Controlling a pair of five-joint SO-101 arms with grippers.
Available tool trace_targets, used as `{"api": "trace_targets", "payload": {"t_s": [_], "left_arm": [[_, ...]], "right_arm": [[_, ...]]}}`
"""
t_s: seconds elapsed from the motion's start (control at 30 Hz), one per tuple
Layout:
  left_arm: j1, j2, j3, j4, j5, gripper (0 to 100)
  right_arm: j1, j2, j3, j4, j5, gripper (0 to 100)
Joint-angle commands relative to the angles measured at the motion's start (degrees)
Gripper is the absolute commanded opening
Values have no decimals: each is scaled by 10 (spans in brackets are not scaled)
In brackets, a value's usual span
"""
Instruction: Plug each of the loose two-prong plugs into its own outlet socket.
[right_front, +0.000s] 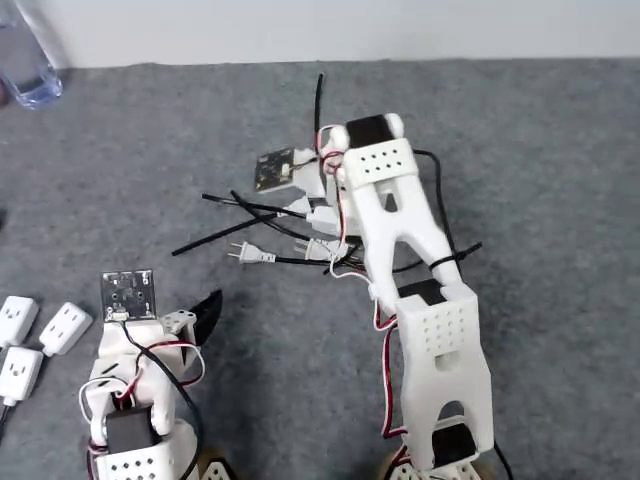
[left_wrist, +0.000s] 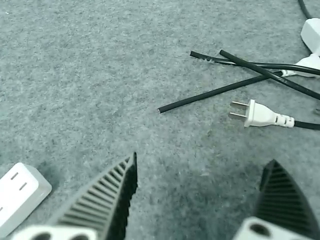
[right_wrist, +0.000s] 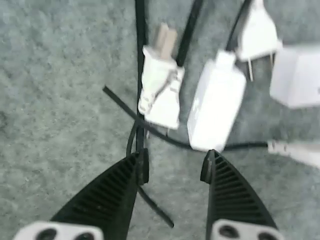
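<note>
White arms (right_front: 445, 345) (perforated housings), red-black wires (right_front: 384, 390), ribbed black tool fingers (left_wrist: 112, 192).

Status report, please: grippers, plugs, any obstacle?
Left gripper open, empty, sockets beside it. Right gripper open, above plug. Black cables tangled around plug.

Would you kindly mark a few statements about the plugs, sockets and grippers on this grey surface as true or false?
1. The left gripper is open and holds nothing. True.
2. The white two-prong plug ahead of the left gripper already sits in a socket. False: it lies loose on the grey carpet with both prongs bare.
3. The right gripper is shut on a plug. False: it is open, and a second white plug lies just beyond its fingertips, ungripped.
4. Three white outlet sockets lie beside the left arm. True.
</note>
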Motion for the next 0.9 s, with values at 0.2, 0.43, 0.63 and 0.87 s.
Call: {"api": "trace_targets", "payload": {"t_s": [0.2, 0.43, 0.63, 0.87], "left_arm": [[4, -11, -3, -11, 2, 368], [4, -11, -3, -11, 2, 368], [4, -11, -3, -11, 2, 368], [4, -11, -3, -11, 2, 368]], "right_arm": [[-10, 9, -4, -58, 6, 194], [0, 44, -5, -58, 32, 194], [4, 58, -5, -67, 33, 194], [1, 44, -75, -38, 33, 193]]}}
